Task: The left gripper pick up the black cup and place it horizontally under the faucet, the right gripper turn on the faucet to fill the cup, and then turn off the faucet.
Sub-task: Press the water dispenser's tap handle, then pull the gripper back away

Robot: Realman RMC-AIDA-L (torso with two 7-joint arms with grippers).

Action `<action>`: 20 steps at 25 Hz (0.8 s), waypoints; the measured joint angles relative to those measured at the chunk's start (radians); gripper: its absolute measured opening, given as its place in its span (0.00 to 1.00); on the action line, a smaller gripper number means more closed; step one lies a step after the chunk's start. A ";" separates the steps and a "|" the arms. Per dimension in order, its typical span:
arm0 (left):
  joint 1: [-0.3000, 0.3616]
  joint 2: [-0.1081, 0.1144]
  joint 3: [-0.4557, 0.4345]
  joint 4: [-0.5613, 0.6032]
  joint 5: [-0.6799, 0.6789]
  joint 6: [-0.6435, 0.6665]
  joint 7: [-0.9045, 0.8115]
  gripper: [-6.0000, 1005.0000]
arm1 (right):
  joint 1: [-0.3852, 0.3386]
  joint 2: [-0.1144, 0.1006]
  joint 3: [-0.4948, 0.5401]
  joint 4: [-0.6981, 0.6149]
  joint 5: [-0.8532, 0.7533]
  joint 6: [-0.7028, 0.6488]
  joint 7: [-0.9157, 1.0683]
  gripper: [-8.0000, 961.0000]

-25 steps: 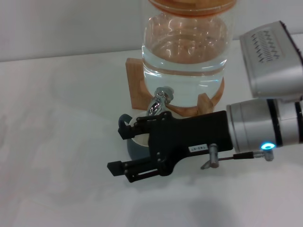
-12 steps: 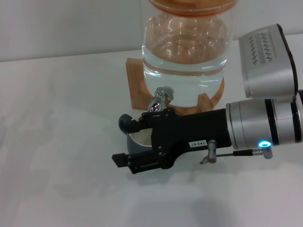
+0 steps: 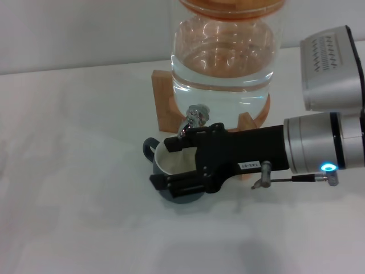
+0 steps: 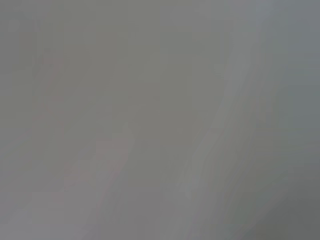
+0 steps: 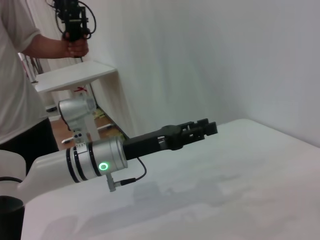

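In the head view the black cup (image 3: 181, 197) stands upright on the white table, directly below the chrome faucet (image 3: 195, 116), with its cream inside showing and its handle pointing left. My right gripper (image 3: 161, 162), black with a white label, reaches in from the right above the cup. It is open, with one finger (image 3: 183, 141) just under the spout and the other (image 3: 171, 182) over the cup's near rim. My left gripper (image 5: 202, 128) shows only in the right wrist view, held empty above bare table, away from the cup. The left wrist view shows only grey blur.
The faucet sits at the base of a large glass jar (image 3: 222, 63) of water on a wooden stand (image 3: 164, 103). In the right wrist view a person (image 5: 20, 65) stands beyond the table edge beside a small white side table (image 5: 75, 75).
My right gripper has pulled back to the right and toward the jar, uncovering the cup's cream inside. Its upper finger is now close under the spout. The cup has not moved.
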 joint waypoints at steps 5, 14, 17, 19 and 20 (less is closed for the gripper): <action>-0.001 0.000 0.000 0.000 0.000 0.000 0.000 0.55 | -0.010 -0.001 0.049 0.003 -0.004 0.054 -0.001 0.83; -0.004 0.000 0.000 0.000 0.000 -0.002 0.000 0.55 | -0.031 0.000 0.112 0.015 0.001 0.084 -0.005 0.83; -0.006 0.000 0.000 0.001 0.001 -0.002 0.000 0.55 | -0.030 0.000 0.115 0.021 0.004 0.082 -0.006 0.83; -0.006 0.000 0.000 0.001 0.002 -0.002 0.000 0.55 | -0.028 0.000 0.115 0.025 0.003 0.082 -0.007 0.83; -0.006 0.000 0.000 0.001 0.002 -0.002 0.000 0.55 | -0.027 0.000 0.116 0.027 0.003 0.082 -0.009 0.83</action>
